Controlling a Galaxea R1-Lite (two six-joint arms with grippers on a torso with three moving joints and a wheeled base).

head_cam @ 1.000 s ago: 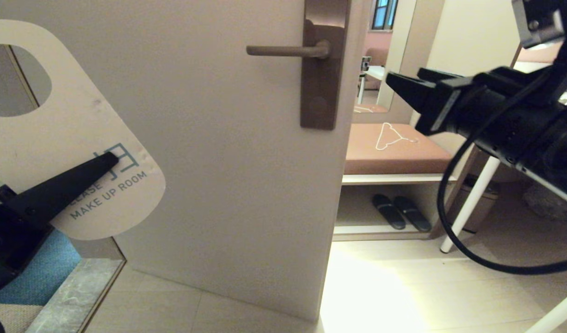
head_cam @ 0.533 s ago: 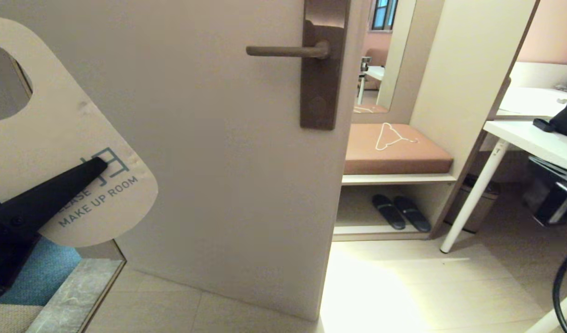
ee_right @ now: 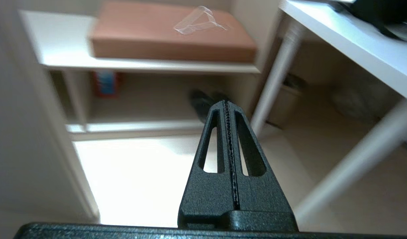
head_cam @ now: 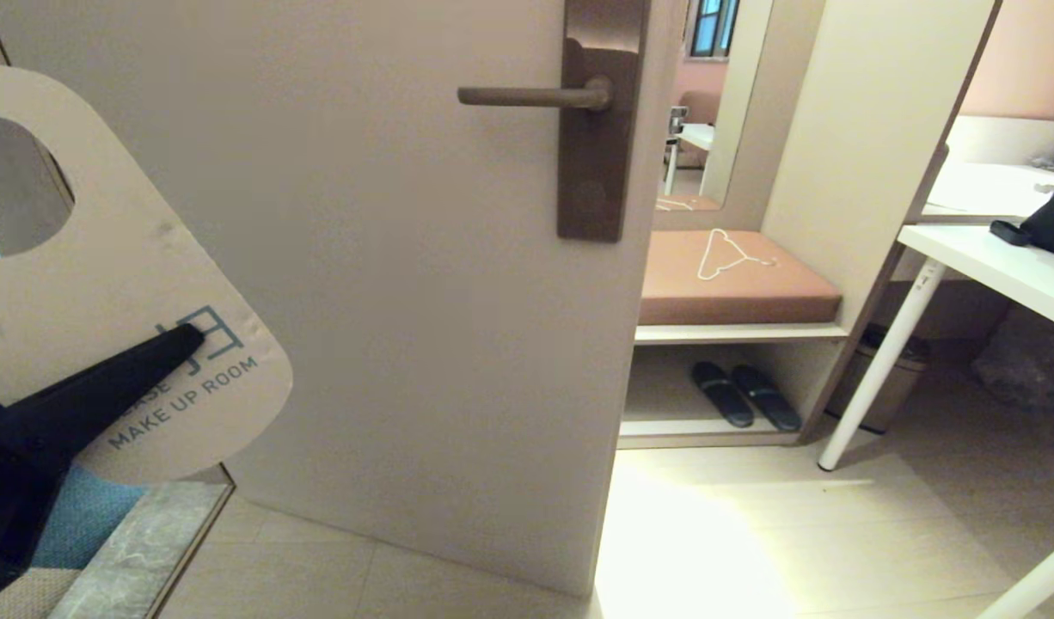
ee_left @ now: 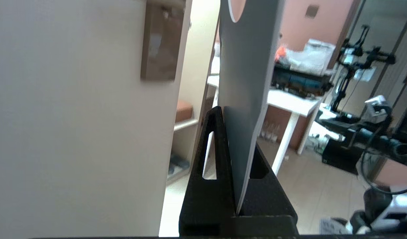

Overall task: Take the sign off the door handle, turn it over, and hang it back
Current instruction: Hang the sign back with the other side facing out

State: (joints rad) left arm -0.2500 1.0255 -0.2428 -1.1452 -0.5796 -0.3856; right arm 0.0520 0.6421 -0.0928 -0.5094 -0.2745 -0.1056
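The sign (head_cam: pixel 123 284) is at the far left of the head view, off the door, with its off-white "MAKE UP ROOM" side facing me and its oval hole at the top. My left gripper (head_cam: pixel 187 342) is shut on its lower end. In the left wrist view the sign (ee_left: pixel 246 83) stands edge-on between the jaws of the left gripper (ee_left: pixel 231 114), slate-blue side showing. The bronze door handle (head_cam: pixel 527 96) on its backplate (head_cam: pixel 596 155) is bare. My right gripper (ee_right: pixel 227 103) is shut and empty, out of the head view, low, well short of the shelf.
The door (head_cam: pixel 364 301) stands ajar. Behind its edge is a brown bench cushion (head_cam: pixel 738 297) with a white wire hanger (head_cam: pixel 725 254), and slippers (head_cam: pixel 746 395) beneath. A white table (head_cam: pixel 1000 266) and a bin (head_cam: pixel 888 378) stand at the right.
My right arm has dropped out of the head view to the right. The left gripper has moved the sign a little down and left.
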